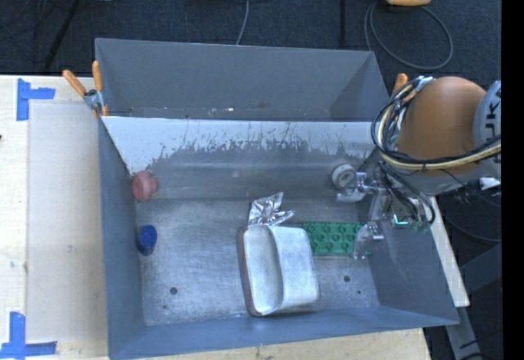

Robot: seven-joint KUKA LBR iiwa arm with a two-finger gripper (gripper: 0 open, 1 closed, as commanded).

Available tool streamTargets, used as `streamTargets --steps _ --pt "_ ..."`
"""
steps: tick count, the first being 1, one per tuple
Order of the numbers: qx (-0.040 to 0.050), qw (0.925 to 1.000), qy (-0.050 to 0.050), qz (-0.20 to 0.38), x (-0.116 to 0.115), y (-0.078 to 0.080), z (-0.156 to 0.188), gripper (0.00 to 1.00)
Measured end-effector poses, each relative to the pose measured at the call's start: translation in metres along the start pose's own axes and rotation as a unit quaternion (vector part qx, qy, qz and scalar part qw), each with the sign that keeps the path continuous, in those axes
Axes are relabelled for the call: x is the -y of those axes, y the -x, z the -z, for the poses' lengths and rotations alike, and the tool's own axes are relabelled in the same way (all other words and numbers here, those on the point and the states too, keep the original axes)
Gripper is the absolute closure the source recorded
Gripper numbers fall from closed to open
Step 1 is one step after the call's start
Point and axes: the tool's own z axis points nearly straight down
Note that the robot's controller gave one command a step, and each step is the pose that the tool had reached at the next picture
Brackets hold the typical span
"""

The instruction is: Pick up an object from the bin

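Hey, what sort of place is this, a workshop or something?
Most likely a robotics lab's grasping test station. A robot arm's hand hangs in a grey metal bin of small odd items, such as a green studded plate and a blue lump, and cables trail over dark carpet behind.

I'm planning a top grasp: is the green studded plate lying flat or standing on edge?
Flat. The green studded plate shows its broad studded face upward on the bin floor, beside the gripper.
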Motion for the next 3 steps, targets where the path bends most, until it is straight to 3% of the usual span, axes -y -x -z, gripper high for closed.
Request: streamTargets --steps 1,2,3 --pt "0.0065 0.9998 -0.001 -0.021 -0.018 0.038 -0.066 0.00" --pt "-0.0002 0.9998 -0.001 -0.019 -0.019 0.036 -0.068 1.00" --pt "0.0091 1.0000 -0.001 -0.002 -0.034 0.050 0.060 1.00"
